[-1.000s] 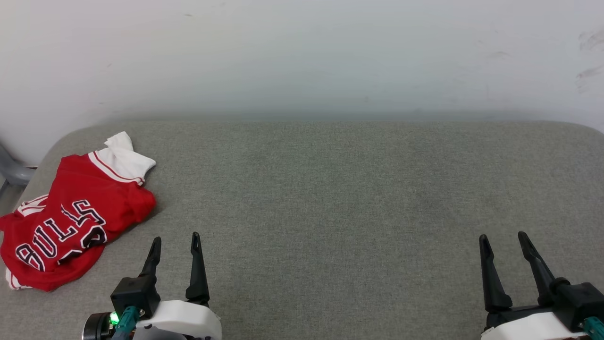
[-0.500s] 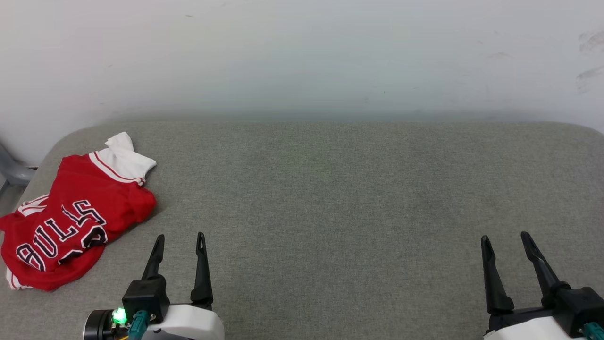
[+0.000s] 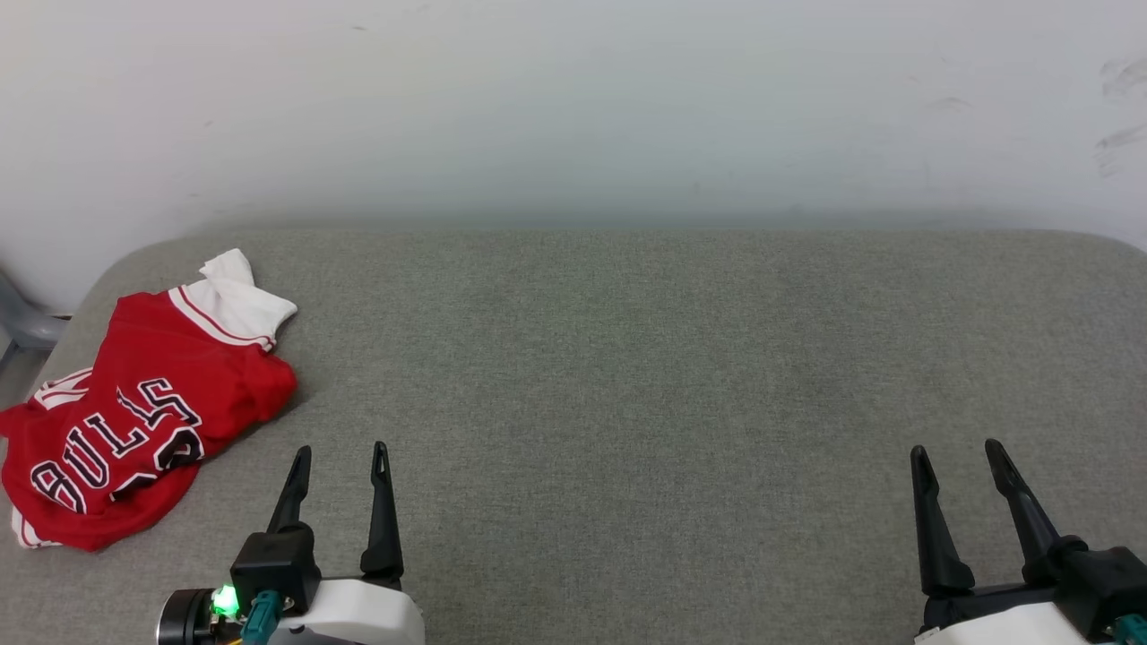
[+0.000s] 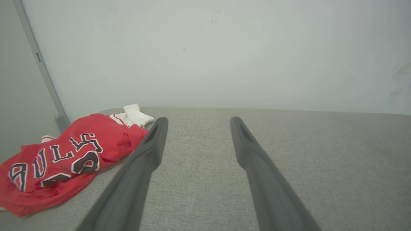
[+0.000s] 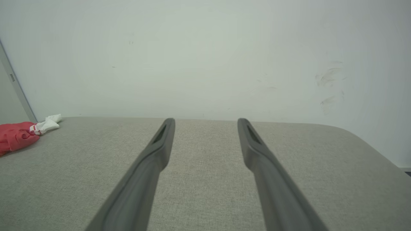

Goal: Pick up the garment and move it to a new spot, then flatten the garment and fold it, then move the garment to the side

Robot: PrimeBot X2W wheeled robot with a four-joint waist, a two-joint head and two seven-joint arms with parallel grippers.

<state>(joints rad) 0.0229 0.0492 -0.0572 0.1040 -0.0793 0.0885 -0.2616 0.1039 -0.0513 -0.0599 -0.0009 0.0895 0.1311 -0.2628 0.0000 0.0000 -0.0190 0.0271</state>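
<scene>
The garment (image 3: 134, 403) lies crumpled at the table's far left: red cloth, a white sleeve with striped trim, black "BULLS" lettering face up. The left wrist view has the garment (image 4: 64, 154) at lower left, and the right wrist view catches the garment (image 5: 19, 133) at its left edge. My left gripper (image 3: 340, 452) is open near the front edge, a little to the right of the garment and apart from it, nothing between its fingers. Far to the right, my right gripper (image 3: 957, 451) also stands open and holds nothing.
The grey fabric-covered table (image 3: 627, 358) has rounded far corners and backs onto a pale wall (image 3: 573, 107). A grey metal bar (image 3: 27, 327) stands beyond the table's left corner. The garment's left part reaches the table's left edge.
My left gripper has barely moved. The garment and the right gripper have barely moved.
</scene>
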